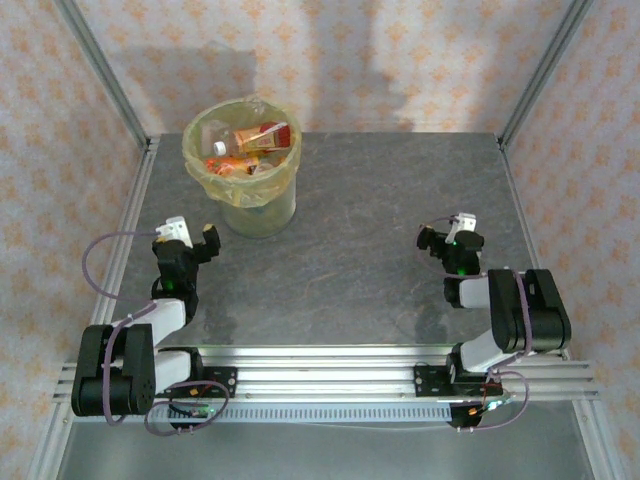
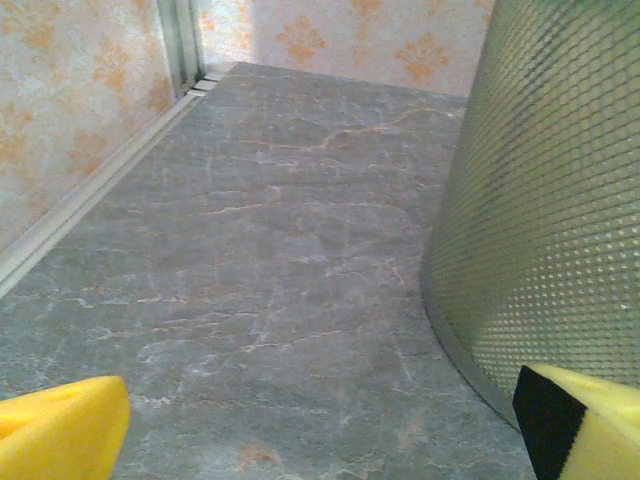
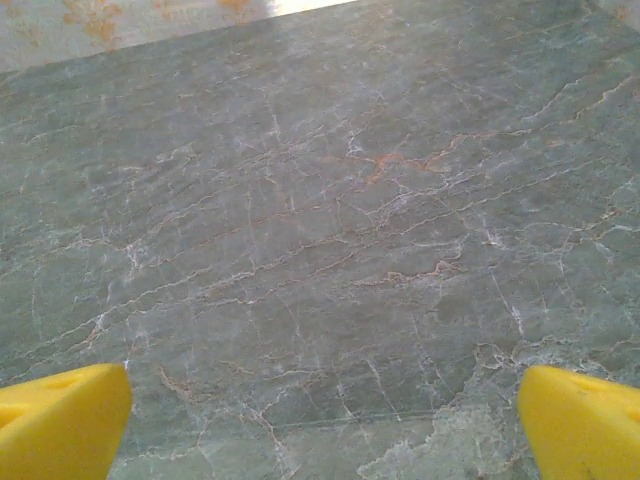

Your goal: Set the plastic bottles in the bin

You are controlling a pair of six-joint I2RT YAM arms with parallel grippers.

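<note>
Inside bin, plastic bottles half hidden by liner; left fingers, right fingers spread, empty.

The bin blocks you just right of the left gripper; the tabletop elsewhere gives free passage.

1. A grey table with thin pale and orange lines, like stone, is seen from above and up close.
2. Walls covered in pale paper with orange flower shapes are set around it.
3. Silver metal posts are stood at the back corners.
4. A ridged metal rail is laid along the near edge.
</note>
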